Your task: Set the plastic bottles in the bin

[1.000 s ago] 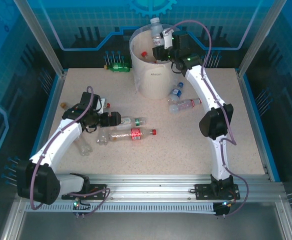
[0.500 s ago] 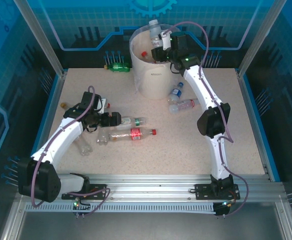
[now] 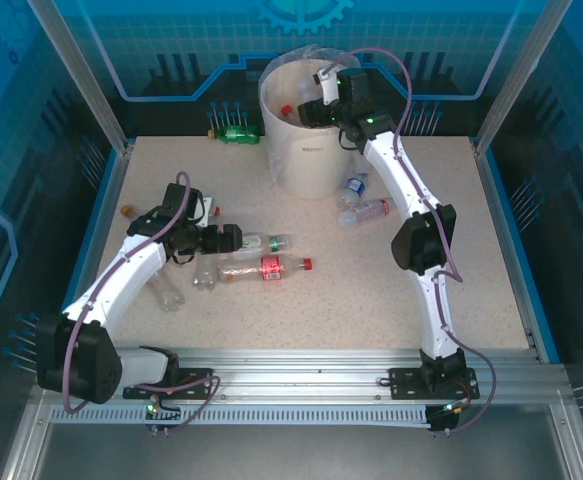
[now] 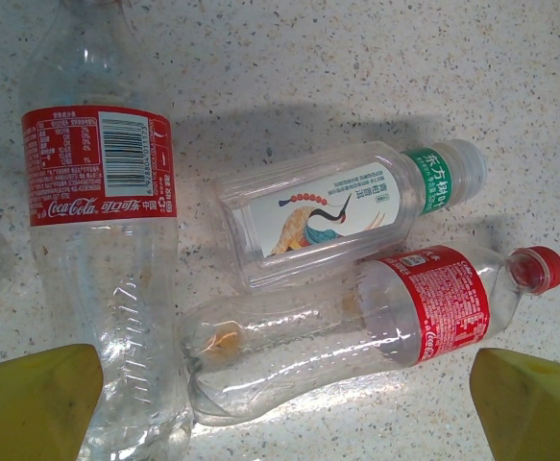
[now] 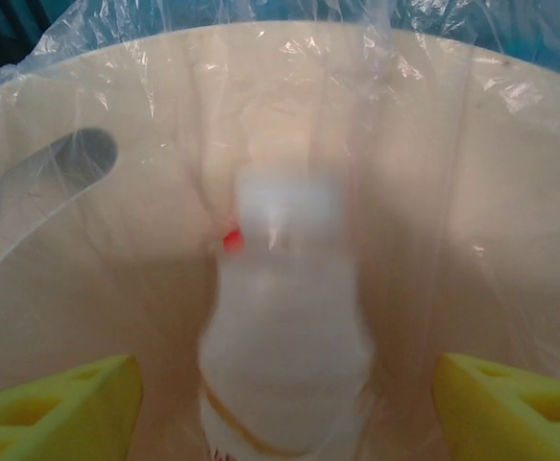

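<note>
The right gripper (image 3: 321, 98) hangs over the open mouth of the bin (image 3: 306, 150), the tall off-white bucket at the far middle of the table (image 3: 371, 290). In the right wrist view its yellow fingertips (image 5: 59, 403) sit wide apart. Between them is a blurred bottle (image 5: 284, 327) with a pale cap, set against the bin's inner wall and clear liner bag (image 5: 433, 115). It touches neither finger, so it seems loose, though the blur makes that hard to confirm.

The left gripper (image 3: 229, 240) is low over a cluster of bottles at the left middle of the table, its fingertips (image 4: 30, 394) spread wide and holding nothing. Under it lie three bottles:
- a large red-labelled bottle (image 4: 97, 240);
- a white-labelled bottle (image 4: 347, 211) with a green band near its neck;
- a smaller red-capped bottle (image 4: 356, 336), pressed against the white-labelled one.

A green bottle (image 3: 239, 134) lies at the far edge, left of the bin. Two more bottles (image 3: 368, 211) lie just right of the bin's base.
</note>
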`<state>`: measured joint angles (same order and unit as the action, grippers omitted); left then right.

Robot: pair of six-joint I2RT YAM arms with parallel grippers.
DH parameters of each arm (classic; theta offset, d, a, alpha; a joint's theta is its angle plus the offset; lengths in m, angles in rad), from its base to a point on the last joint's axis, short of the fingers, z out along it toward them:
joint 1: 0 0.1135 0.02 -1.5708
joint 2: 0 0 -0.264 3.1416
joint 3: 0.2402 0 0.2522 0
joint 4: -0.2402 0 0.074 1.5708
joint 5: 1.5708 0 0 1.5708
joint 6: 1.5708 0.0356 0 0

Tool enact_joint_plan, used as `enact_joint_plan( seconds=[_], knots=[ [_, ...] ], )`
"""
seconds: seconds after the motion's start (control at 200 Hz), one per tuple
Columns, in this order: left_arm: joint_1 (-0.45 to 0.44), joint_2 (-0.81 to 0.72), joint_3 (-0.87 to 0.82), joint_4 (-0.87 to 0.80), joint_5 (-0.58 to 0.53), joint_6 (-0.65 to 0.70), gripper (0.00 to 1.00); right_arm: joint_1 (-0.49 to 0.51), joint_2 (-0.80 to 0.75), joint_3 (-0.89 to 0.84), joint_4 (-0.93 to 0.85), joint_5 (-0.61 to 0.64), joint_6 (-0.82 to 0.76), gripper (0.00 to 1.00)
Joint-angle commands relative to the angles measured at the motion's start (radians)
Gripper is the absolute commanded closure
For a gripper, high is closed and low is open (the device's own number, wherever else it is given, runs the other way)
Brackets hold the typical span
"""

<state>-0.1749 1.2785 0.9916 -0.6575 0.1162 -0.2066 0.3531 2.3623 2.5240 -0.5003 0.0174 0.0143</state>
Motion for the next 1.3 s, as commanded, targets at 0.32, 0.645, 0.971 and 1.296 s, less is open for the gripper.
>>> enact_joint_plan(
  seconds=[0.32,0.645,0.971,1.296],
  knots=[
    [0.005,0.012,0.002,0.004,-0.007,0.016,0.01,0.013,-0.008,0.1,-0.068,-0.005,-0.047,0.07],
    [0.005,0.012,0.002,0.006,0.004,0.012,0.01,0.032,-0.212,0.041,-0.089,0.022,-0.058,0.0],
    [0.005,0.048,0.059,0.019,0.046,-0.011,0.01,0.003,-0.568,-0.393,-0.066,0.133,0.067,0.01],
    [0.005,0.193,0.217,0.03,0.079,0.01,0.01,-0.103,-0.938,-0.968,-0.017,0.155,0.312,0.03]
  ],
)
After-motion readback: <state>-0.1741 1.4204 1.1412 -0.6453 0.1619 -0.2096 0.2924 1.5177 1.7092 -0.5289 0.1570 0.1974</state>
